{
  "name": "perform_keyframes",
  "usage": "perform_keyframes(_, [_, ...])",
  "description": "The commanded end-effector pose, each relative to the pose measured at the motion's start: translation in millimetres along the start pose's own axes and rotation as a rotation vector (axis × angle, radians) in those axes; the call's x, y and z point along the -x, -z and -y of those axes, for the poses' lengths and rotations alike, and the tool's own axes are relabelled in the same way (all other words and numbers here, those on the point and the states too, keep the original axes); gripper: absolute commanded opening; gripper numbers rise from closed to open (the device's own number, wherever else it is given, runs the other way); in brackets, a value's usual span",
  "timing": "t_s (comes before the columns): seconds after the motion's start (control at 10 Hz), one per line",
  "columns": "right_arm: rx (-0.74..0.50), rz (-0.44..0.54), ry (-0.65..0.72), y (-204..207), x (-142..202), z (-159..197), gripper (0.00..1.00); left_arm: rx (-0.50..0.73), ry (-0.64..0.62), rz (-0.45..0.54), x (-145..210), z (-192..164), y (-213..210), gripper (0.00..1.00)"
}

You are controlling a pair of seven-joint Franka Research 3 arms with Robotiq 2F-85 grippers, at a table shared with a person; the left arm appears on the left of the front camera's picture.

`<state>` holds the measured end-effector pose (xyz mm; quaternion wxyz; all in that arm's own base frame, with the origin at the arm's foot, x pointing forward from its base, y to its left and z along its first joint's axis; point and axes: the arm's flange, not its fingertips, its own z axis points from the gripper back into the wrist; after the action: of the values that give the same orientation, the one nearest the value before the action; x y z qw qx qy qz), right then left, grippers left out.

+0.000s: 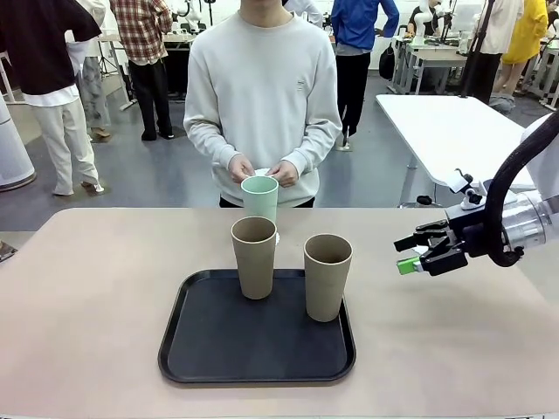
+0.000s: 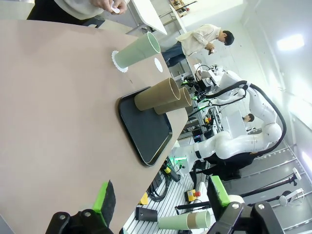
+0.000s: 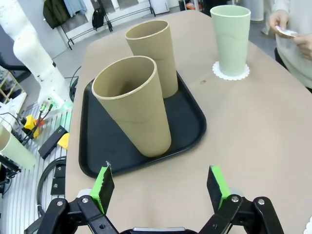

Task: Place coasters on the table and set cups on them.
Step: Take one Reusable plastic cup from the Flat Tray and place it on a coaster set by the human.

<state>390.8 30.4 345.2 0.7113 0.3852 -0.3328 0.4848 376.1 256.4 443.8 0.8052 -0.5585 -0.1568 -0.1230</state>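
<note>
Front view, from left to right: the beige table carries a black tray near its middle, and I count three cups. Two are tan and stand upright on the tray, apart from each other: the left tan cup by the far rim and the right tan cup a little closer to the camera. One mint green cup stands upright on the table beyond the tray, and the left tan cup hides its lower part. In the right wrist view one white coaster lies flat under this mint green cup. Behind it the person holds a small white thing between the right hand and the left hand; what it is I cannot tell. At the right, the right gripper hangs above the table and points sideways toward the tray, jaws wide and empty. In the left wrist view the left gripper is also spread wide, holding nothing, well apart from the tray. A glossy white table stands farther behind.
</note>
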Motion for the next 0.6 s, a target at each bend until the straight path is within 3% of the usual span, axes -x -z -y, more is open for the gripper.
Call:
perform_keyframes(0.0, [0.005,0.019,0.003,-2,-5,-1,1.0,0.002,0.002,-0.003,0,2,-2,1.0])
perform_keyframes(0.2, [0.004,0.002,-0.002,-2,-1,0,1.0,0.002,0.002,-0.003,0,2,-2,1.0])
perform_keyframes(0.5, [-0.084,0.0,-0.09,38,13,0,1.0,0.002,0.002,-0.003,0,2,-2,1.0])
